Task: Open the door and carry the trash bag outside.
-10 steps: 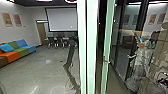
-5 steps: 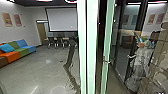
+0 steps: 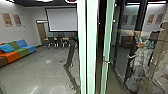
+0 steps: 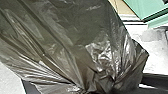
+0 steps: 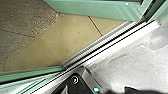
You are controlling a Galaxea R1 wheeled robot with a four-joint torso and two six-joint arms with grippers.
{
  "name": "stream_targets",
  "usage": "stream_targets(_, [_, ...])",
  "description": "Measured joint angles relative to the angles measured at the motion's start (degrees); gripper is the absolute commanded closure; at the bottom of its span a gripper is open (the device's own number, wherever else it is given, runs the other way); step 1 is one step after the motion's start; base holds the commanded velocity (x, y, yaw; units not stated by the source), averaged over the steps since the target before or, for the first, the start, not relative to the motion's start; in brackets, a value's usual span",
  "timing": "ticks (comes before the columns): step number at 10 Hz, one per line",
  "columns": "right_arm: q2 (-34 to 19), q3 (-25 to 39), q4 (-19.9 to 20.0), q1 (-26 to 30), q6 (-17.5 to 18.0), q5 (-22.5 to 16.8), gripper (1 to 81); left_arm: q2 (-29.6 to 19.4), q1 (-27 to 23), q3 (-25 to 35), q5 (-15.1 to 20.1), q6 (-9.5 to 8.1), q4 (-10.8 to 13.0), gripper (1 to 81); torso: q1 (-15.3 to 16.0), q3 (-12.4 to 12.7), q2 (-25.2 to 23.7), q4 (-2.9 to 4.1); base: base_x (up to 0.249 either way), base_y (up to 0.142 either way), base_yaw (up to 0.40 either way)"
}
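Note:
The dark trash bag shows large in the left wrist view, its thin plastic drawn into tight folds where my left gripper is shut on it. In the head view, the pale green edge of the door stands right of the thick frame post, with a small handle on it. From the right wrist, the door's green lower edge is seen swung away from the metal threshold, leaving the doorway open.
Beyond the threshold lies tan paving. Behind glass at the right is a person in light clothing, near a stone-like wall. A colourful sofa and several chairs stand in the room at left.
The head camera has stayed put. The person behind the glass has shifted posture slightly, and a dark object at the lower right edge of the head view has gone from sight.

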Motion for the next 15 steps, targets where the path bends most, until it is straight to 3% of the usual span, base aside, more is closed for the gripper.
stream_targets(3, [8.4, 1.3, 0.1, -11.1, 0.0, 7.3, 1.0, -0.1, 0.0, -0.6, 0.0, 0.06, 0.0, 81.1, 0.0, 0.0, 0.0, 0.00, 0.000, 0.000, 0.000])
stream_targets(6, [16.9, 1.0, -1.5, -16.7, -0.2, 11.3, 1.0, -0.1, 0.0, -0.8, -0.1, 0.06, 0.0, 81.1, 0.0, 0.1, 0.0, 0.00, 0.000, 0.000, 0.000])
stream_targets(10, [22.9, -4.9, -5.4, -20.8, -0.2, 12.6, 1.0, 0.1, 0.0, -2.0, 0.0, 0.09, 0.0, 81.1, 0.0, 0.1, 0.0, 0.00, 0.000, 0.000, 0.000])
stream_targets(15, [30.0, -12.3, -8.7, -21.3, -0.5, 13.0, 1.0, 0.8, 0.0, -3.1, 0.0, 0.09, 0.0, 81.1, 0.0, 0.1, 0.0, 0.00, 0.000, 0.000, 0.000])
